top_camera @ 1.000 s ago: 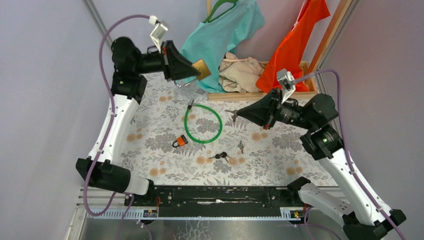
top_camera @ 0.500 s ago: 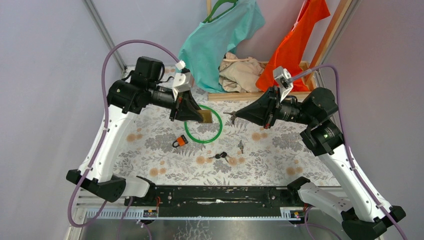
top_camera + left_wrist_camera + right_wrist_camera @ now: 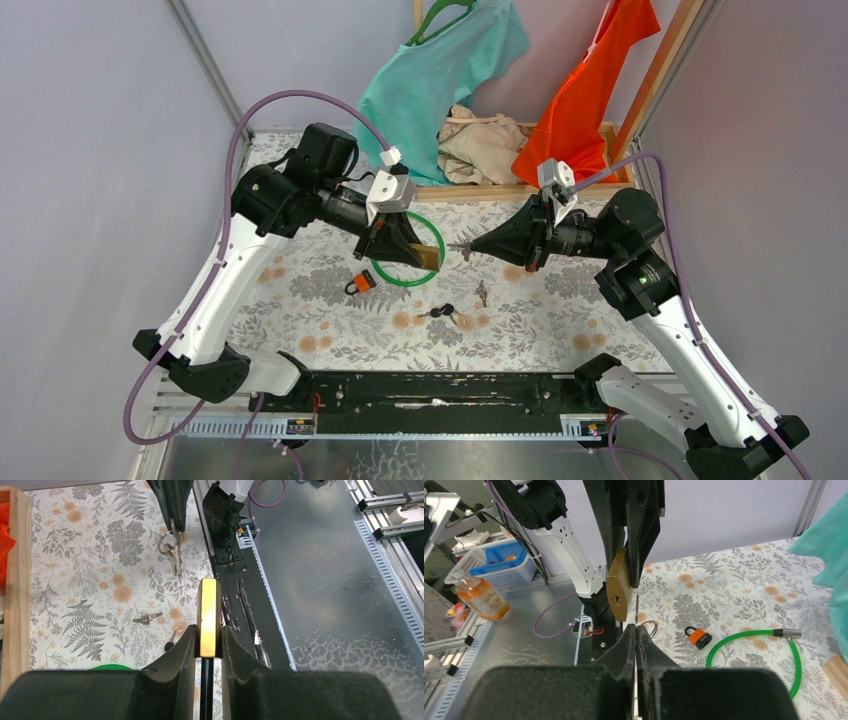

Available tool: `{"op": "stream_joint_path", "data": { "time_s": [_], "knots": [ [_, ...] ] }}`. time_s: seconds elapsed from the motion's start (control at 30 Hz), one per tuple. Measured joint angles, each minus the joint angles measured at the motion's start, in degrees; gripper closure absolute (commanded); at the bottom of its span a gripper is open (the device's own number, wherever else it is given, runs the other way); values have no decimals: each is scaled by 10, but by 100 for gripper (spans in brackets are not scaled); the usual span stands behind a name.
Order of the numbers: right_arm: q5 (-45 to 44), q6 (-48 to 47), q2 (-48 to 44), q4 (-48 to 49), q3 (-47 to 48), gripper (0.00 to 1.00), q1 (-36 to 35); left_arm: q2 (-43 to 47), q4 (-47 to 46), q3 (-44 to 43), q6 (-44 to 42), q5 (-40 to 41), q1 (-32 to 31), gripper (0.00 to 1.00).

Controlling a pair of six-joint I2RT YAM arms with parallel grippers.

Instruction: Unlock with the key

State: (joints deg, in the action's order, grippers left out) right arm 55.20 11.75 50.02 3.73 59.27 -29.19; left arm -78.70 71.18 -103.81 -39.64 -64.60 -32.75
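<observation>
The brass padlock (image 3: pixel 428 256) is clamped between the two fingers of the left gripper (image 3: pixel 416 250), held in the air over the middle of the worktop (image 3: pixel 560 312). In the right wrist view its keyhole face is turned toward the right gripper (image 3: pixel 474 243). That gripper's fingers are pressed together on the key (image 3: pixel 462 246), whose tip points at the padlock from just beside it; I cannot tell whether the two touch. The left wrist view shows the key and its ring hanging under the right gripper's tips, apart from the padlock's narrow edge.

The left arm reaches in from the left edge, its wrist angled down toward the centre. The right arm reaches in from the right edge, nearly level, so the two grippers meet tip to tip.

Below them on the worktop lies a green cable lock (image 3: pixel 385 272) in a loop, with a small orange padlock (image 3: pixel 361 284) just beside it toward the near edge. A bunch of loose keys (image 3: pixel 445 314) lies nearer the near edge. Along the far edge a wooden tray (image 3: pixel 480 190) holds a beige cloth (image 3: pixel 480 140), with a teal garment (image 3: pixel 440 60) and an orange garment (image 3: pixel 590 80) hanging over it.
</observation>
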Motion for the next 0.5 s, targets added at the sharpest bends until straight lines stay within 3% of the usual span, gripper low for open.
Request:
{"op": "stream_joint_path", "data": {
  "time_s": [0.33, 0.5],
  "knots": [
    [1, -43, -24, 6, -31, 100, 0, -14, 0, -12, 5, 4, 0, 100],
    [14, -17, -20, 60, -49, 100, 0, -14, 0, -13, 16, 4, -1, 100]
  ]
}}
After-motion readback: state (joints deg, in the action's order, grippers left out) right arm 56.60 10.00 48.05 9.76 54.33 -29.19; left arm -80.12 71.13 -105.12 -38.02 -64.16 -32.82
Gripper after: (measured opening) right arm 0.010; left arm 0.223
